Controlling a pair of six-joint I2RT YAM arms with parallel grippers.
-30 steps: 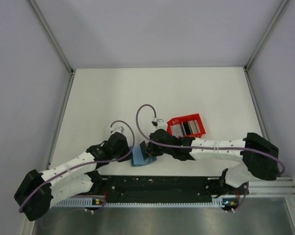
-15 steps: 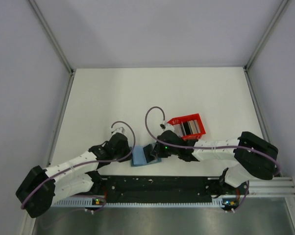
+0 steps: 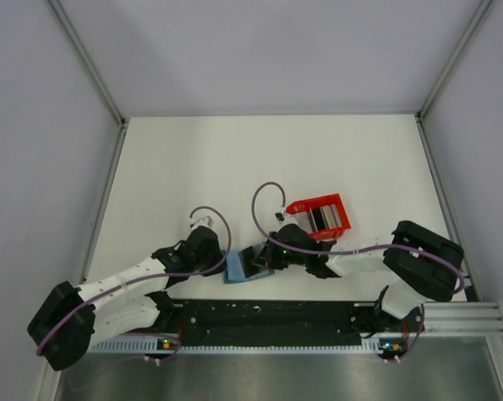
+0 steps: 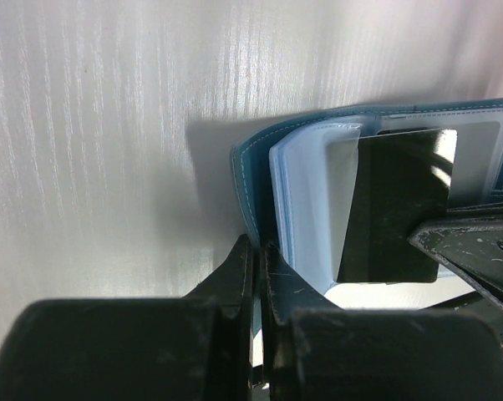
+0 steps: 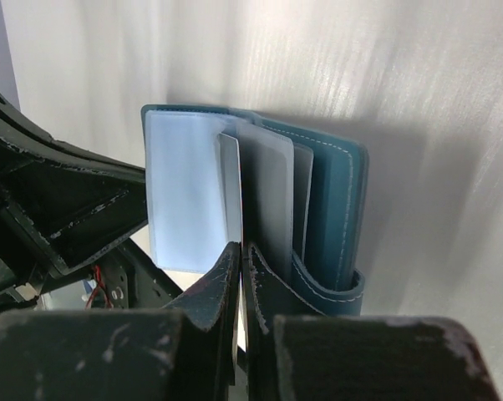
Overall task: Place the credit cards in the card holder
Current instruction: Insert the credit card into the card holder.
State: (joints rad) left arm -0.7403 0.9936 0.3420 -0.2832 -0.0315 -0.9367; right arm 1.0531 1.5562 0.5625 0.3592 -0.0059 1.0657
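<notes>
One dark card [image 4: 393, 205] stood against the clear sleeves [image 4: 306, 209] of the card holder [image 4: 247, 192], pinched by the right end effector [image 5: 240, 251] and, to my eye, only partly entered. That holder lay open on the desk [image 3: 193, 167], close to its near edge, with the left end effector [image 4: 256, 246] pressed together on its outer edge. Several more cards [image 3: 318, 219] sat in the red tray [image 3: 314, 201] nearby, so most of the work looked undone. Both end effectors crowded the holder, leaving little room to steer.
</notes>
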